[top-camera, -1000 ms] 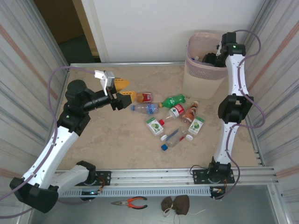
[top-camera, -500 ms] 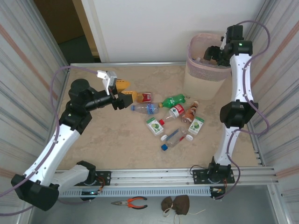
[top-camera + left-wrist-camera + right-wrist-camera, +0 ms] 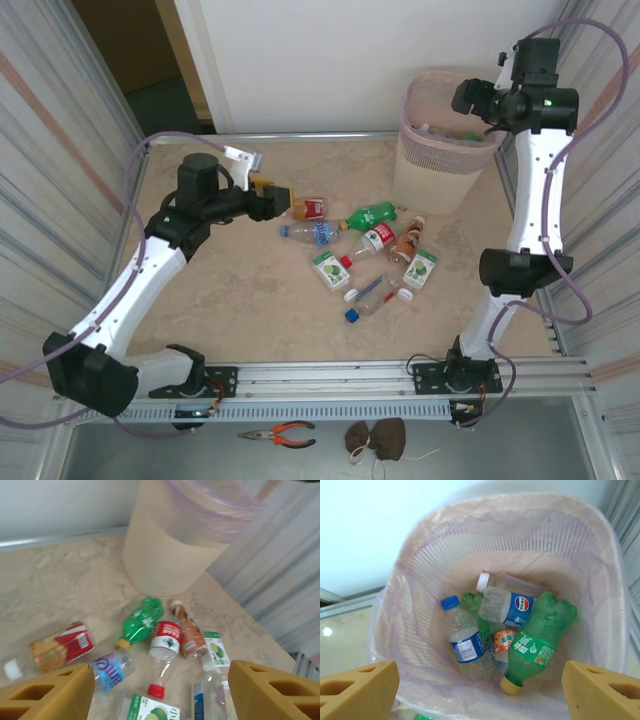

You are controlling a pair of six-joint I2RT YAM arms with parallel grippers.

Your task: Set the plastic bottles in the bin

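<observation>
With the right hand [image 3: 468, 98] spread empty above the bin [image 3: 425, 180] and the left hand [image 3: 273, 196] spread empty well to its side, a glancing touch could roll away the plastic bottles [image 3: 372, 214] lying before it.

L claw [image 3: 272, 195] moved fwd, now lower but still well above red-label bottle [image 3: 310, 208] | R claw [image 3: 470, 98] lifted higher above bin [image 3: 440, 165]
</observation>
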